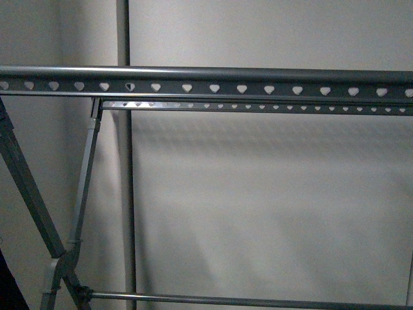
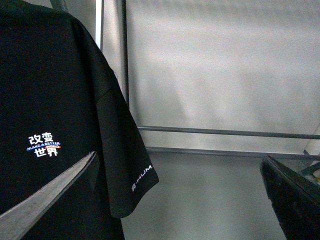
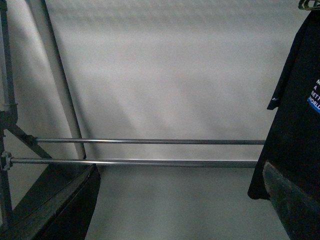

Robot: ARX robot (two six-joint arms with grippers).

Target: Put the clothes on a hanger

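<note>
The grey metal drying rack [image 1: 206,82] fills the front view, its two horizontal rails punched with heart-shaped holes and its crossed legs [image 1: 39,213] at the left. A bit of something black shows at the lower left edge there. In the left wrist view the black T-shirt [image 2: 55,115] hangs close by, its small white, orange and blue logo [image 2: 44,145] facing the camera. My left gripper [image 2: 185,192] is open and empty beside the sleeve. In the right wrist view the shirt [image 3: 295,110] hangs at the edge, with a bit of coat hanger [image 3: 309,4] above it. My right gripper [image 3: 182,200] is open and empty.
A pale wall stands behind the rack. A grey vertical pipe [image 1: 124,161] runs down the wall. The rack's two low cross bars [image 3: 145,152] show in the right wrist view and also in the left wrist view [image 2: 225,133]. A grey floor lies below.
</note>
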